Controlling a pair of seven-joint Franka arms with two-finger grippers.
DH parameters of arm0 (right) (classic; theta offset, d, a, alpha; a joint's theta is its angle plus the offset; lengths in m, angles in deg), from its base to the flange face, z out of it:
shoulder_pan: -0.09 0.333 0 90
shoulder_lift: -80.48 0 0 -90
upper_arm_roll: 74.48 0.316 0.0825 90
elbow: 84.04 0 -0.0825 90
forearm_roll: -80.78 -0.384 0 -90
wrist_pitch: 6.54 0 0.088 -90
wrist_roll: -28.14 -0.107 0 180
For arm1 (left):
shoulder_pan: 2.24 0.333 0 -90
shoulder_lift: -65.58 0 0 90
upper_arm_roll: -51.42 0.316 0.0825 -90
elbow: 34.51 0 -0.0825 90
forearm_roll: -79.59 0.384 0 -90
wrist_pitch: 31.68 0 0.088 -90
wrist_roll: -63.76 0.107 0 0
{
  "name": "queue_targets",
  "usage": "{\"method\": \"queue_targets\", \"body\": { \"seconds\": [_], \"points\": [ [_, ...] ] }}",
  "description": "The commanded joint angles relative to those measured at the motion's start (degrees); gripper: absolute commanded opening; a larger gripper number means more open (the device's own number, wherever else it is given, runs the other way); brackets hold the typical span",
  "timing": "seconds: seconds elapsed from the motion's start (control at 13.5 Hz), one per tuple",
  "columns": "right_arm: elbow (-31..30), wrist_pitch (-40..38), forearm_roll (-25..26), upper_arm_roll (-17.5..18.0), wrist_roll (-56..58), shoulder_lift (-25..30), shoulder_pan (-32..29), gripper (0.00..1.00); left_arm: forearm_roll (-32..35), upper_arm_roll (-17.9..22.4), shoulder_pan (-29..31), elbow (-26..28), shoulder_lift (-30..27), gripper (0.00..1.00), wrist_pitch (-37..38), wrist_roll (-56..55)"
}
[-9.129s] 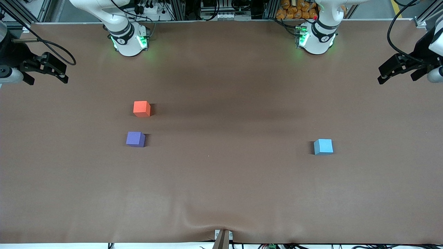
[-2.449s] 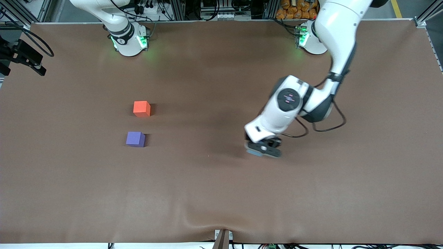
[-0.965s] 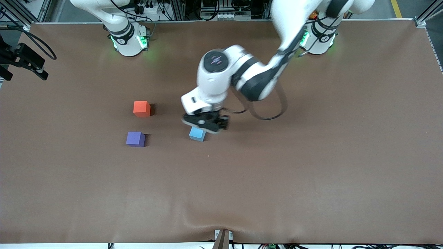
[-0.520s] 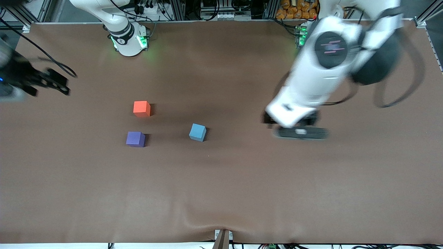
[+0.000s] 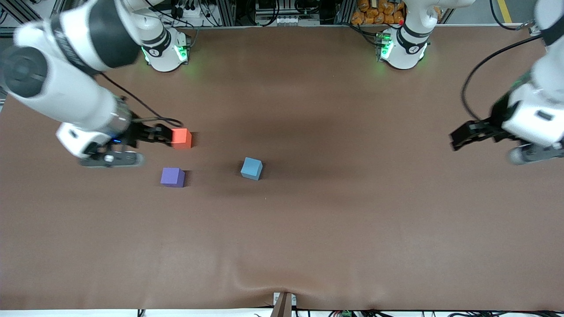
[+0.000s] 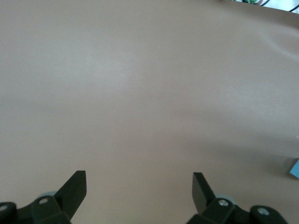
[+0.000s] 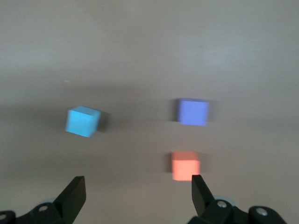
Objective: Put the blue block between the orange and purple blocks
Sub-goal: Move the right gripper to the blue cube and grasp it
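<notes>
The blue block rests on the table, apart from the other two cubes and toward the left arm's end from them. The orange block lies farther from the front camera than the purple block, with a gap between them. My right gripper hangs open and empty high above the table, toward the right arm's end. My left gripper is open and empty over the table's left-arm end. A sliver of the blue block shows in the left wrist view.
The brown table cover has a small wrinkle near its front edge. The two arm bases stand along the back edge.
The left arm has let go of the blue block and swung away to its own end of the table. The right arm has come in from the table's edge and down, but is still high above the blocks.
</notes>
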Motion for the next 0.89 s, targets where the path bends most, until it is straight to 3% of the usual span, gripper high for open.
{"method": "queue_targets", "body": {
  "seconds": [0.0, 0.37, 0.52, 0.74, 0.82],
  "points": [
    [1.1, 3.8, -1.7, -0.4, -2.6, -4.5, 2.9, 1.0, -0.6, -0.9, 5.6, 6.2, -5.2, 1.0, -0.5, 5.1],
    [0.5, 10.8, -1.6, -0.5, -5.9, -12.2, 9.3, 1.0, -0.9, -0.9, 10.0, 7.7, -6.3, 1.0, -1.6, 7.9],
    [-2.8, 16.0, -1.5, -0.6, -6.0, -13.4, 10.8, 1.0, -0.9, -0.9, 10.0, 11.3, -7.7, 1.0, -4.6, 7.9],
    [-7.8, 24.6, -1.5, -0.6, -9.4, -15.2, 12.8, 1.0, -0.9, -0.8, 10.3, 22.0, -13.5, 1.0, -11.3, 7.8],
    [-7.8, 24.8, -1.4, -0.5, -11.2, -16.3, 13.2, 1.0, -0.9, -0.8, 10.3, 21.8, -13.3, 1.0, -11.3, 7.9]
  ]
}}
